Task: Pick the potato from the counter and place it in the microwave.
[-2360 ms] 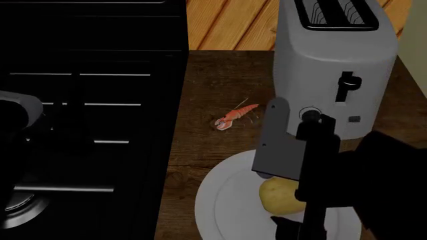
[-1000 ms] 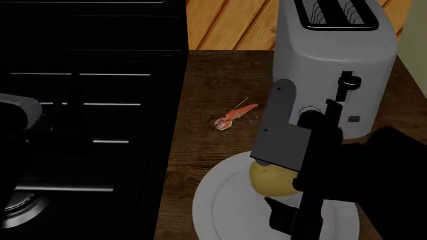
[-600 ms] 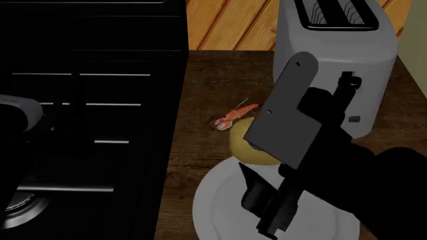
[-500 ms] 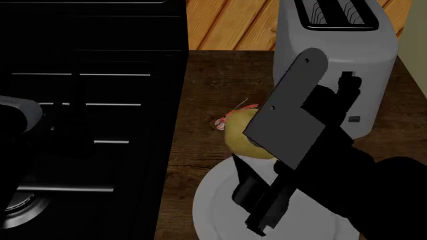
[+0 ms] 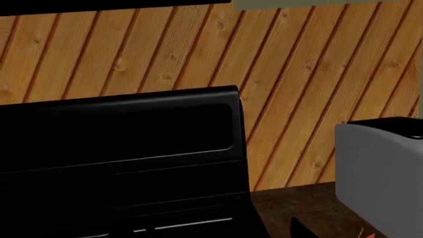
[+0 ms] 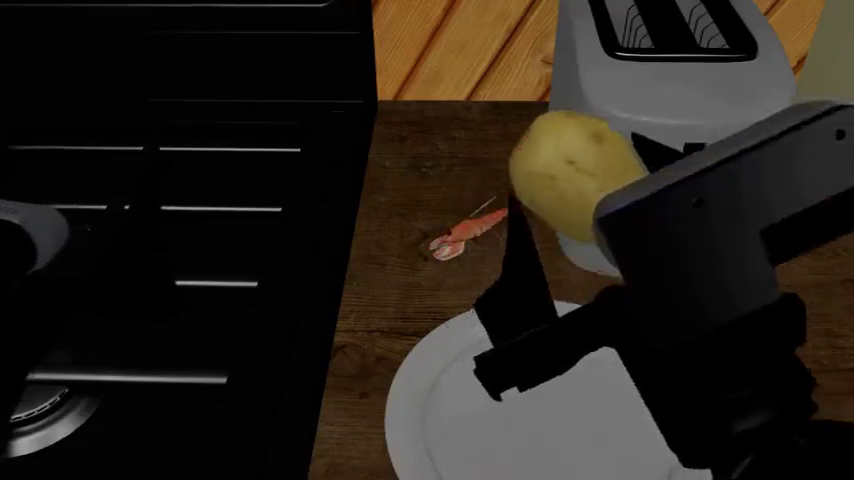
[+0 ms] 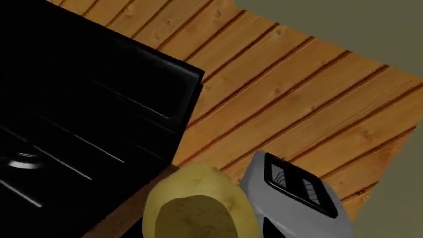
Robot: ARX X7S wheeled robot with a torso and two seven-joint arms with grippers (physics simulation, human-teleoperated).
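Across the whole left half of the scene lies the black gas stove top (image 6: 174, 200), its grates and burner lines faint in the dark, with a raised black back panel (image 5: 119, 129) standing against the diagonal wood-plank wall (image 5: 297, 74). To its right runs the counter (image 6: 414, 300), a dark brown wood-grain slab. At the far right of the counter stands a grey two-slot toaster (image 6: 674, 60), upright, its slots facing up and its black lever on the near face. Nearer, at the counter's front, sits a round white plate (image 6: 441, 420), bare where it shows.

Over that plate rises the right arm, a bulky dark mass ending in the right gripper (image 6: 567, 215). Its fingers are closed about the potato (image 6: 574, 175), one dark finger (image 6: 521, 285) running up along the potato's left side and a grey block pressing from the right. The potato, yellowish-tan with faint speckles, is held up in the air, clear of the plate and the counter, in front of the toaster's left face; the right wrist view shows it large and close (image 7: 198, 206) with the toaster beside it.

On the counter between stove and toaster lies a small pink-orange shrimp (image 6: 467, 232), just left of the raised potato.

The left gripper shows dark over the stove at the left, its fingertips at the bottom of the left wrist view; a pale rounded part of the left arm (image 6: 27, 235) appears at the far left edge.
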